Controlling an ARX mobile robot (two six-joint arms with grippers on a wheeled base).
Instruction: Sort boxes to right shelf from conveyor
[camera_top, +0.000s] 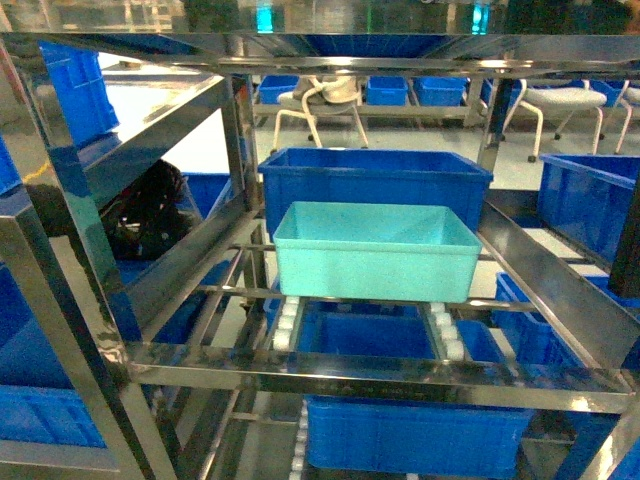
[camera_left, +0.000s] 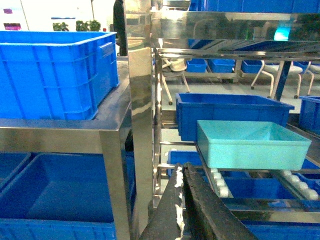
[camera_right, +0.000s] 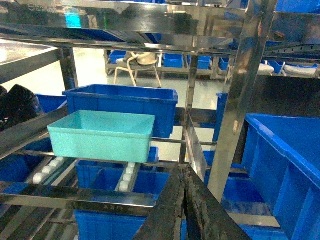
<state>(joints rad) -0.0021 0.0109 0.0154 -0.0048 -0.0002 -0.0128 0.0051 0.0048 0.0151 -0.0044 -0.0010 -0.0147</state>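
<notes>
Item: one turquoise box (camera_top: 375, 252), lidless, with tapered walls and a thin rim, was recorded on the middle slanted level of the stainless-steel shelf (camera_top: 370, 372). It was seated across the two white roller tracks (camera_top: 287, 322), with its front wall well behind the shelf's front crossbar. Its interior was seen bare in the head view. The same box (camera_left: 251, 144) was noted to the right in the left wrist view and to the left (camera_right: 102, 134) in the right wrist view.

Directly behind it on the same level, a larger dark blue bin (camera_top: 375, 182) was recorded, close to the box's rear wall; whether the two touched could not be told. Further blue bins (camera_top: 415, 430) were logged on the level below and on the neighbouring racks (camera_left: 55, 75) to either side.

Left gripper (camera_left: 181, 210): shown at the bottom edge of its wrist view, jaws drawn together with nothing held, clear of the box and in front of the shelf. Right gripper (camera_right: 185, 210): shown likewise at the bottom of its wrist view, jaws closed and empty, apart from the box.

Background: white chairs (camera_top: 325, 100) and a pale floor were recorded beyond the shelf. The conveyor was not seen in any view.
</notes>
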